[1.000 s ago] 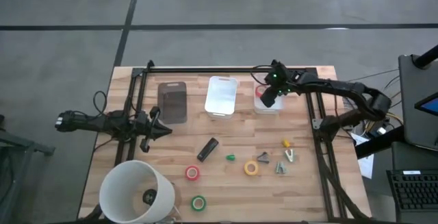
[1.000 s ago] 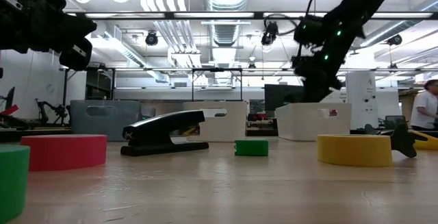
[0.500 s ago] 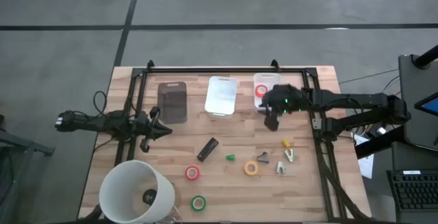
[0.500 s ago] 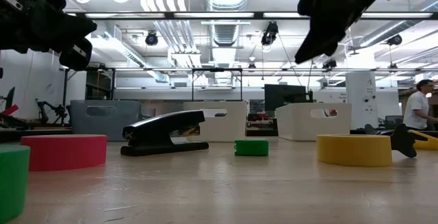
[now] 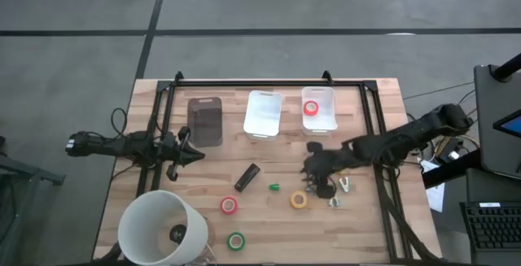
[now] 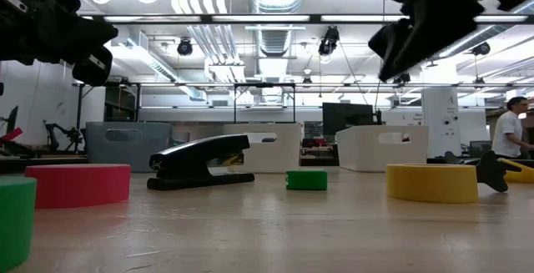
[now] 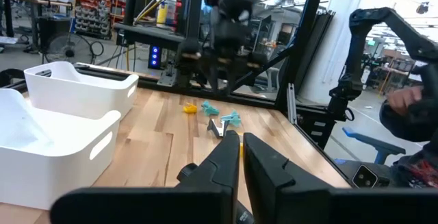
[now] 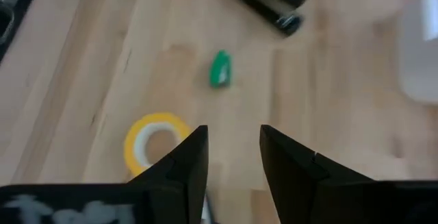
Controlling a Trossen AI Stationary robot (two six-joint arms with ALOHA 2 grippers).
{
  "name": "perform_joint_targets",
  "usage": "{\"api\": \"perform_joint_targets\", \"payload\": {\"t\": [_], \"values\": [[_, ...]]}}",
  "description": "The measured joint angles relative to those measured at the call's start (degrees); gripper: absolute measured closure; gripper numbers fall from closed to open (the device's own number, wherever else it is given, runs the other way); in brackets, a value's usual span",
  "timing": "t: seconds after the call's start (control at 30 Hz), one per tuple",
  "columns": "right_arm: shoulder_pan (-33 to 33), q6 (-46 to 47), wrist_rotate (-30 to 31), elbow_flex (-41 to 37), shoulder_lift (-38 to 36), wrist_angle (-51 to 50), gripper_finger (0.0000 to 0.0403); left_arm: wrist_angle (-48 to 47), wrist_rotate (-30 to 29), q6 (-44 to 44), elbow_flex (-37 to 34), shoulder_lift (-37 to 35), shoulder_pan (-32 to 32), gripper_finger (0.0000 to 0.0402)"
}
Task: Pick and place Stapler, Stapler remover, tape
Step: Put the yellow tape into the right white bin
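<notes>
The black stapler [image 5: 247, 176] lies flat on the wood near the table's middle, and shows side-on in the low view [image 6: 200, 161]. Three tape rolls lie flat: yellow [image 5: 299, 199], red [image 5: 229, 206], green [image 5: 236, 240]. Another red roll [image 5: 311, 109] lies in the far right white bin [image 5: 328, 124]. Small staple removers [image 5: 343, 186] lie right of the yellow roll. My right gripper [image 5: 309, 175] is open and hangs above the table just beyond the yellow roll [image 8: 154, 145], touching nothing. My left gripper [image 5: 192, 154] is shut, empty, and waits at the left.
A small green piece [image 5: 275, 187] lies between the stapler and the yellow roll. A white bin [image 5: 264, 113] and a dark bin [image 5: 205, 121] stand along the far edge. A large white cup [image 5: 159, 225] sits at the near left corner. A person stands in the room beyond [image 6: 516, 135].
My right gripper has swung from over the far right bin toward the near edge and slightly left, and now hangs over the spot beside the yellow roll. The red roll in that bin has come into plain sight.
</notes>
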Motion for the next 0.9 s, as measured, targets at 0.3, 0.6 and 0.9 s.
{"api": "perform_joint_targets", "payload": {"t": [0.3, 0.6, 0.9], "values": [[2.62, 0.52, 0.59, 0.45, 11.25, 4.47, 0.0285, 0.02, 0.01, -0.01, 0.0, 0.01, 0.0, 0.0377], [4.22, 2.69, 0.2, 2.92, 17.67, 4.74, 0.028, 0.02, 0.0, -0.01, 0.0, 0.25, 0.0, 0.0376], [6.88, 3.15, 2.3, 3.37, 20.96, 5.09, 0.0279, 0.02, 0.0, -0.01, 0.0, 0.35, 0.0, 0.0376]]}}
